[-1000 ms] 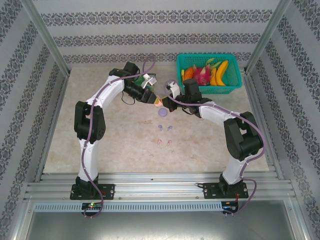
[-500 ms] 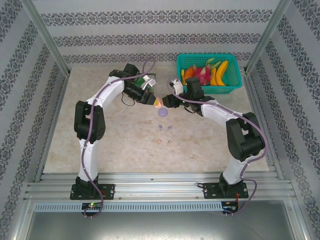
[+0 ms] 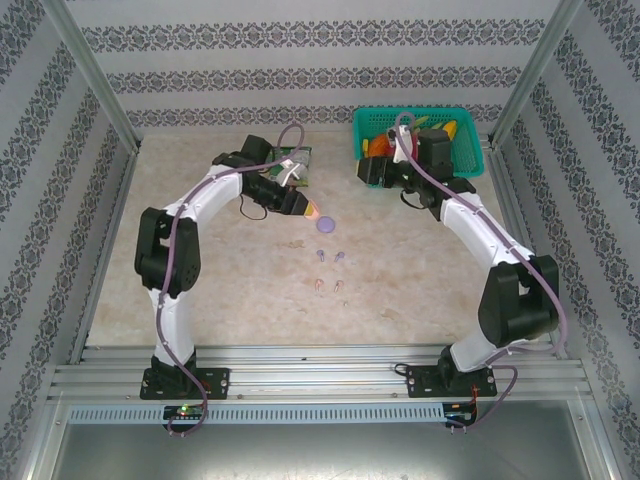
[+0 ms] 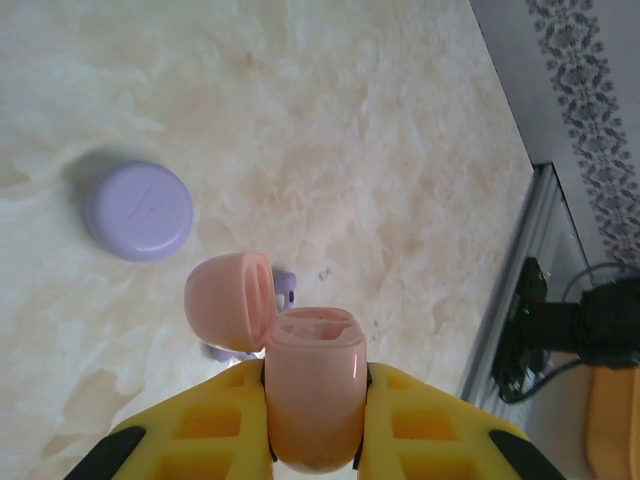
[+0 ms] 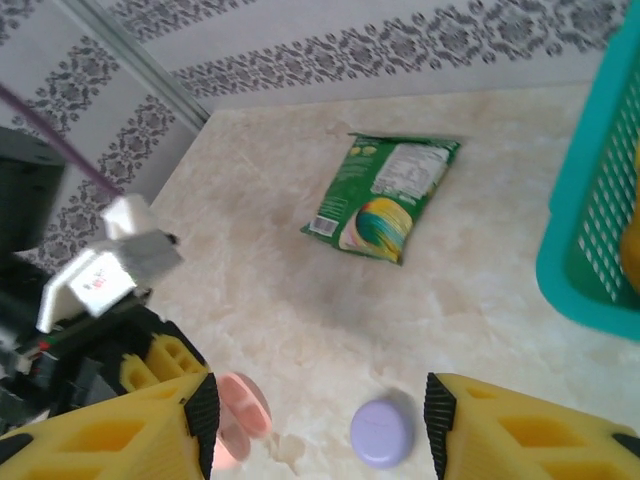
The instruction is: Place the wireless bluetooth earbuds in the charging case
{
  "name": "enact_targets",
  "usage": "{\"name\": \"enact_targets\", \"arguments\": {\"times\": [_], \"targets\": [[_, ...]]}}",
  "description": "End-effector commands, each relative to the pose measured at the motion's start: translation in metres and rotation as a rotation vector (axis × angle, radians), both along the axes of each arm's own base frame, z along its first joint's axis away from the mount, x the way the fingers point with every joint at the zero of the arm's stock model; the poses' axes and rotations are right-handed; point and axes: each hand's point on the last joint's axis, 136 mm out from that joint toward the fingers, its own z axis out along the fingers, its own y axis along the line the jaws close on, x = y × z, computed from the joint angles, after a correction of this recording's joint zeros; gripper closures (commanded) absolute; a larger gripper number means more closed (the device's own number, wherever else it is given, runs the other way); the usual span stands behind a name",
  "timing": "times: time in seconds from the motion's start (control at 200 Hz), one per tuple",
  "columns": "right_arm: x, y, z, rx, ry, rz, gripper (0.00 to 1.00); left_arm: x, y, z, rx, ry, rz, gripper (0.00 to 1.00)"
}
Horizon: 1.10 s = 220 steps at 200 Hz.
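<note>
Since a second ago the left arm has only drawn back a little, while the right arm has swung away from the middle of the table toward the far right corner. On the left, the left gripper (image 3: 307, 208) is clenched on the pink case (image 4: 312, 385), held above the table with its lid (image 4: 228, 300) hinged open and both sockets looking empty. Just beside it on the table lies the purple case (image 3: 326, 226), a smooth round puck, shut. Nearer the arms' bases, the lilac earbuds (image 3: 320, 256) sit as a pair, and the pink earbuds (image 3: 320, 287) lie just below them, all four tiny, stemmed and loose on the table. So only the opening of one case looks done; every insertion is left. To the right, the right gripper (image 5: 320, 418) hangs released, jaws apart and holding nothing, near the teal basket (image 3: 470, 172).
</note>
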Motion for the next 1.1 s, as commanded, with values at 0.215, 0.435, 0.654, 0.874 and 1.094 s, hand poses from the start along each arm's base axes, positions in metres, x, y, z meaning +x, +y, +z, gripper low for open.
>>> {"name": "enact_targets", "arguments": {"times": [0.215,0.435,0.654,0.874,1.094], "targets": [[-0.034,-0.004,-0.041,0.010,0.193,-0.076,0.43,0.001,-0.013,0.045,0.083,-0.511,0.023,1.00],[-0.066,-0.009,-0.084,-0.152,0.307,-0.157,0.46,0.006,-0.008,0.044,0.136,-0.695,0.204,1.00],[-0.103,-0.019,-0.116,-0.244,0.416,-0.187,0.48,0.001,-0.008,0.052,0.002,-0.893,0.358,1.00],[-0.119,-0.023,-0.123,-0.263,0.428,-0.232,0.48,-0.012,-0.004,0.069,-0.138,-1.043,0.445,1.00],[-0.129,-0.024,-0.121,-0.289,0.425,-0.309,0.49,-0.024,-0.007,0.079,-0.263,-1.095,0.444,1.00]]}}
